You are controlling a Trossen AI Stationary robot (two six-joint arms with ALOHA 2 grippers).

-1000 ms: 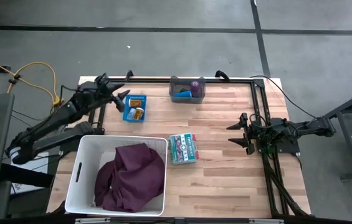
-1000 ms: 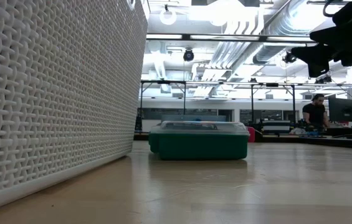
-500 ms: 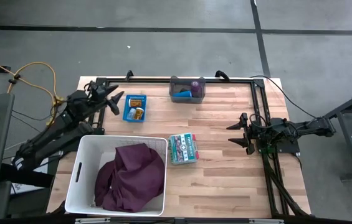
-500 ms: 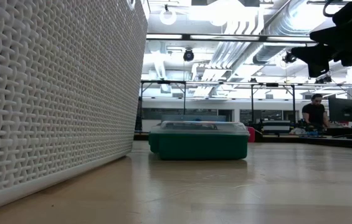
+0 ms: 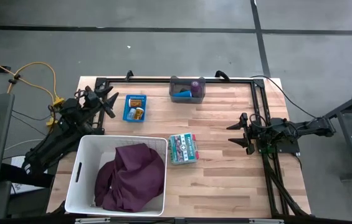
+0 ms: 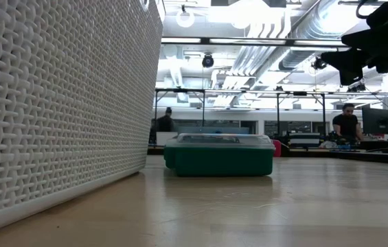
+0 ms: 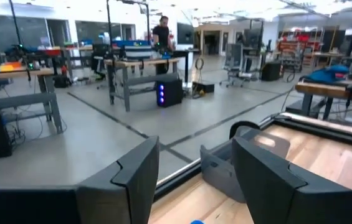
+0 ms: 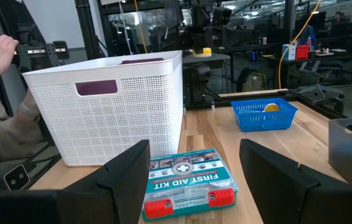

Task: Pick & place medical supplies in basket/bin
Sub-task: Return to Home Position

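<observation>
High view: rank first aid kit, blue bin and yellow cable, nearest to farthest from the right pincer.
From the right pincer, which is open at the table's right side:
1. first aid kit: mid-table, straight ahead of the fingertips.
2. blue bin: on the table's far-left part, by the left arm.
3. yellow cable: off the table, on the floor beyond its left edge.

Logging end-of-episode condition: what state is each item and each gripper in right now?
Maroon cloth: heaped inside white basket.
Orange bottles: lying in blue bin.
Purple roll, blue roll: in grey bin.
First aid kit: closed, flat on table.
Left gripper: open, empty, by table's left edge.
Right gripper: open, empty, near right edge.
</observation>
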